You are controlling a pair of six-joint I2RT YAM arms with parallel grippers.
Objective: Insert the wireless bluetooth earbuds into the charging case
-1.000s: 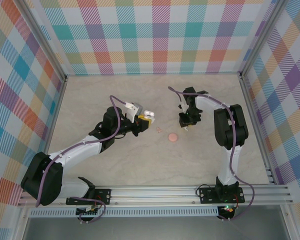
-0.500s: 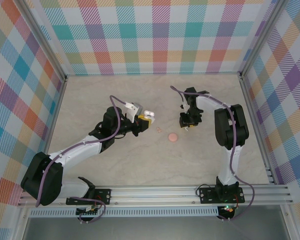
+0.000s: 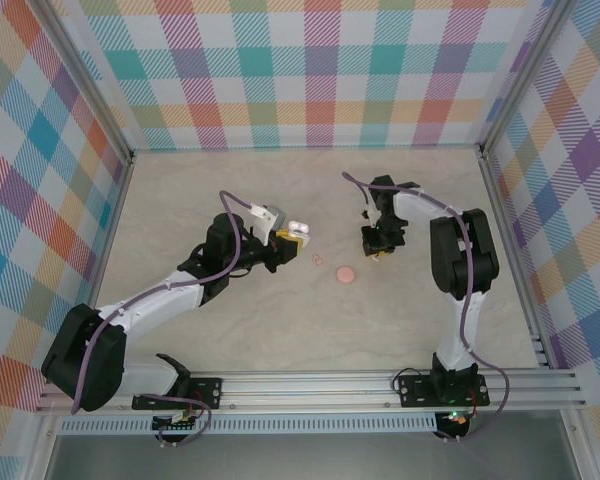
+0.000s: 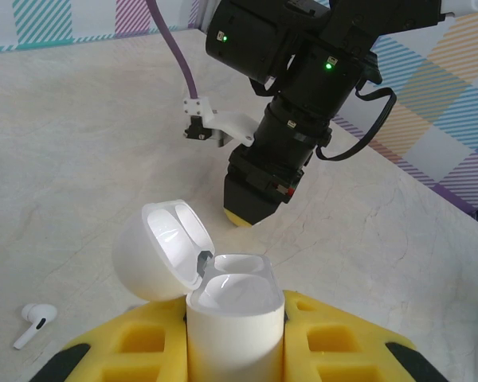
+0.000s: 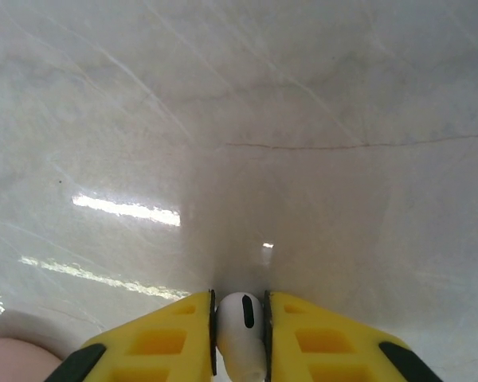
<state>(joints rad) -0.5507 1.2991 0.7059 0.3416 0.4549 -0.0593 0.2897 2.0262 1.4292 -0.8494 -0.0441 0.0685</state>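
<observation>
My left gripper is shut on the charging case, a small white case held upright with its hinged lid swung open to the left; both wells look empty. In the top view the case sits at the left gripper's tip, left of centre. One white earbud lies on the table beside the left fingers. My right gripper is shut on the other earbud, low over the table. Seen from above, the right gripper points down, right of centre and well apart from the case.
A flat salmon-pink disc lies between the two grippers, with a tiny pinkish bit to its left. The disc's edge shows at the lower left of the right wrist view. Checked walls enclose the pale marbled table.
The right gripper has shifted slightly to the right over the table. The left arm and the case have not moved.
</observation>
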